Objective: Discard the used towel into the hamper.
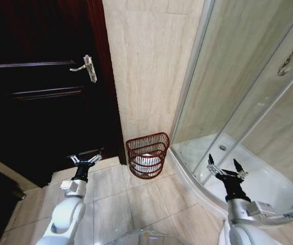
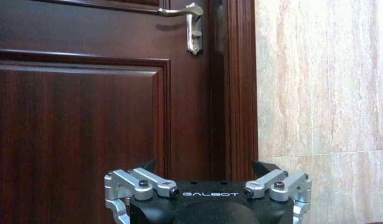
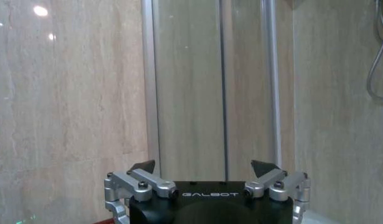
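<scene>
The hamper (image 1: 148, 153), a dark reddish-brown openwork basket, stands on the tiled floor against the beige wall, between the door and the shower. A white towel (image 1: 147, 162) lies bundled inside it, visible through the bars. My left gripper (image 1: 86, 158) hangs open and empty to the hamper's left, in front of the door. In the left wrist view the same gripper (image 2: 204, 165) faces the door panel. My right gripper (image 1: 222, 162) is open and empty to the hamper's right, over the shower's curved sill. In the right wrist view this gripper (image 3: 204, 164) faces the shower glass.
A dark wooden door (image 1: 39, 97) with a silver lever handle (image 1: 86, 67) fills the left side. A glass shower enclosure (image 1: 248, 102) with a raised white tray (image 1: 268, 178) is on the right. Beige floor tiles (image 1: 136, 204) lie between me and the hamper.
</scene>
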{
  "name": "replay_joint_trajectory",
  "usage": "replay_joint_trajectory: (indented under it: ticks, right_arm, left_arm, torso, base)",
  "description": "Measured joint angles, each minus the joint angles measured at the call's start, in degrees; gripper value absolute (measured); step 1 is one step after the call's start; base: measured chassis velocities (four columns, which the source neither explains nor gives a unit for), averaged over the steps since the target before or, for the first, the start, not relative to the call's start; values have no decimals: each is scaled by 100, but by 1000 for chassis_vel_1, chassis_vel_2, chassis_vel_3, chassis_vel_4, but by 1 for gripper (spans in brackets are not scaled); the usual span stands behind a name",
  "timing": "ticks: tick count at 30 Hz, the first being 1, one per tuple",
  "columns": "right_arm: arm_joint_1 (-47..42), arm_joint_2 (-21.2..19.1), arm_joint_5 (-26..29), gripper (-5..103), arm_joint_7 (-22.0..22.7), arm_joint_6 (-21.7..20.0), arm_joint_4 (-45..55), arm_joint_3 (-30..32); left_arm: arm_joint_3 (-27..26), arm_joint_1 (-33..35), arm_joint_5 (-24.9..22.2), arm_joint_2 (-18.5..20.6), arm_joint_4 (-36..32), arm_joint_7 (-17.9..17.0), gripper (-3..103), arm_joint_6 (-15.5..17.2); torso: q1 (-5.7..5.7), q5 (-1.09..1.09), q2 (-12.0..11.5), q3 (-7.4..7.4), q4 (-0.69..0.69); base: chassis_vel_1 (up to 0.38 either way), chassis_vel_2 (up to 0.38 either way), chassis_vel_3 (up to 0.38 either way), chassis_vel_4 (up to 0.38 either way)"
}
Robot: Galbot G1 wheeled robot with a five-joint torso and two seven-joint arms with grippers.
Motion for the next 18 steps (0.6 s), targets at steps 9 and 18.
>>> replay_joint_trajectory:
  ticks: [9,18]
  right_arm:
    - [49,24,-45,100,-26,-8,-20,-26]
    - [13,-7,-82,100,-26,-13,-7,-48]
  left_arm:
    - [206,-357,-44,38,68,-123,100,386]
    - [275,-458,16,103,174,-75,100,395]
  torso:
    - [1,0,-1,1,-1]
    - [1,0,-1,1,0]
  base:
    - [0,0,0,0]
    - [0,0,0,0]
